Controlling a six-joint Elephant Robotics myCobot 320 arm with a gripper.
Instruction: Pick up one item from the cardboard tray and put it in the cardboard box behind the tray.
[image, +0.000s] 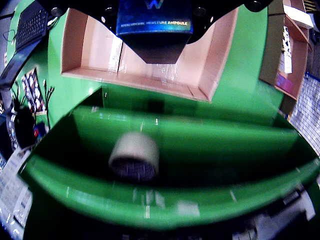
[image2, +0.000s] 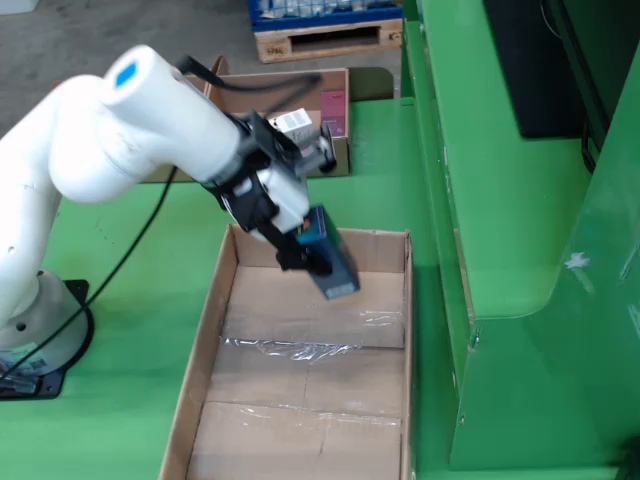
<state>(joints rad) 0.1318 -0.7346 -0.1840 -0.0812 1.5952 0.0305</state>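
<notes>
While the white arm (image2: 110, 140) reaches in from nine o'clock in the still view, its claw (image2: 305, 258) is pinching a dark blue carton (image2: 330, 258), and the carton hangs tilted over the far end of the long cardboard tray (image2: 215, 330), near that tray's twelve o'clock wall. The carton's long axis slopes down toward five o'clock, its lower corner close above the tray floor but, as far as I can tell, not touching it. In the riding view the same carton (image: 154, 22) fills the top centre, printed side facing the lens, directly below the claw, with the open tray (image: 75, 50) spread out beneath it.

That tray holds no items that I can make out; only clear tape or film lies wrinkled across its floor. At twelve o'clock in the still view, on the green counter (image2: 120, 400), sits a smaller cardboard box (image2: 340, 110) with a white packet and a pink one inside it.

Toward six o'clock in the riding view, a blurred pale roll (image: 134, 156) rests in a green trough, apart from both containers.

My judgement is that the carry has only begun: the release turns on the carton being over the smaller box's interior, which it is not yet.
</notes>
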